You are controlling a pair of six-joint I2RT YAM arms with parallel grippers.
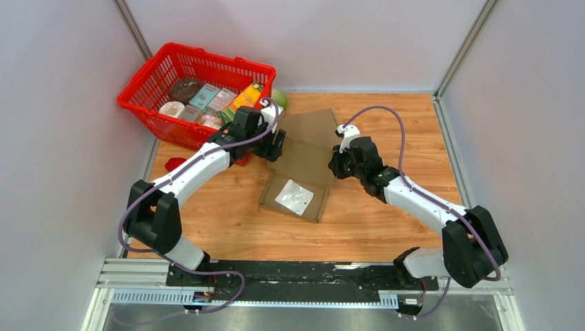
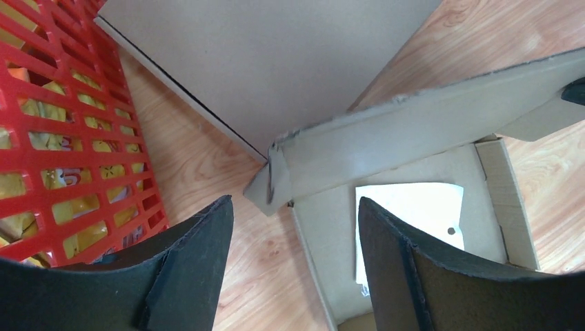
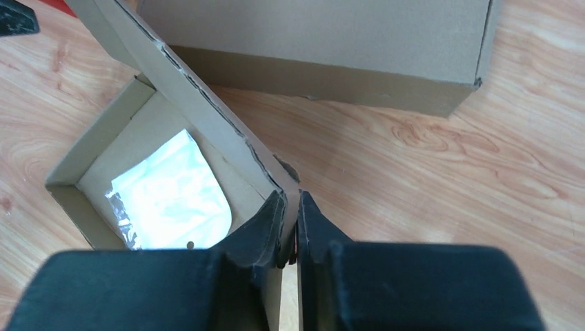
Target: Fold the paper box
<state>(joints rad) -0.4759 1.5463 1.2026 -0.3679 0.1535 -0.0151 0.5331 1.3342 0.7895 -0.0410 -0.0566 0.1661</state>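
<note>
The brown paper box point(image 1: 303, 165) lies open in the middle of the table, its lid point(image 1: 314, 124) raised off the table. A shiny white packet point(image 1: 294, 198) rests inside the tray. My right gripper point(image 1: 336, 165) is at the box's right side. In the right wrist view it point(image 3: 290, 200) is shut on the thin cardboard wall point(image 3: 207, 103) at the corner. My left gripper point(image 1: 276, 146) hovers at the box's far left corner. Its jaws point(image 2: 293, 207) are open, with the corner flap point(image 2: 272, 183) just beyond the fingertips and nothing between them.
A red basket point(image 1: 148, 83) full of groceries stands at the back left, close to my left arm, and it point(image 2: 62, 138) fills the left of the left wrist view. A green round thing point(image 1: 279, 98) sits at the basket's right end. Grey walls enclose the table.
</note>
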